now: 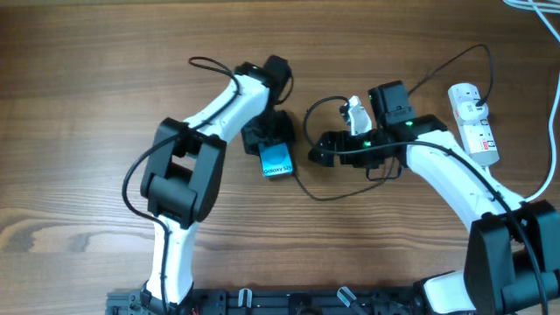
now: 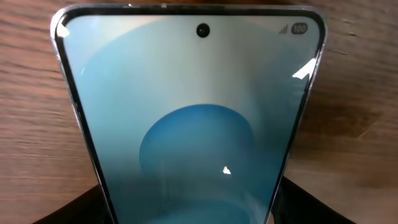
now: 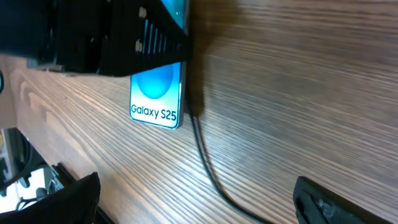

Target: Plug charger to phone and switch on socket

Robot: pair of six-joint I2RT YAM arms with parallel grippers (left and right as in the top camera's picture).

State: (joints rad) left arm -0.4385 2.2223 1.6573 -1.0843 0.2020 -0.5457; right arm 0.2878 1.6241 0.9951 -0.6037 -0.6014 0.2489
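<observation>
The left end effector [image 1: 271, 145] pinches the phone [image 1: 276, 163] mid-worktop, with the charger [image 3: 203, 155] reaching its lower corner. The right end effector [image 1: 320, 150], spread and empty, is nearer the socket [image 1: 472, 122], which lies lengthwise by the right edge.

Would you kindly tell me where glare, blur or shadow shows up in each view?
Overhead: evenly lit and sharp, shadows soft. Left wrist: the phone fills the frame, small white glints on its screen, the table behind it blurred. Right wrist: lettering on the phone crisp, a dark shadow beside it, the right fingers at the bottom edge dark and blurry.
</observation>
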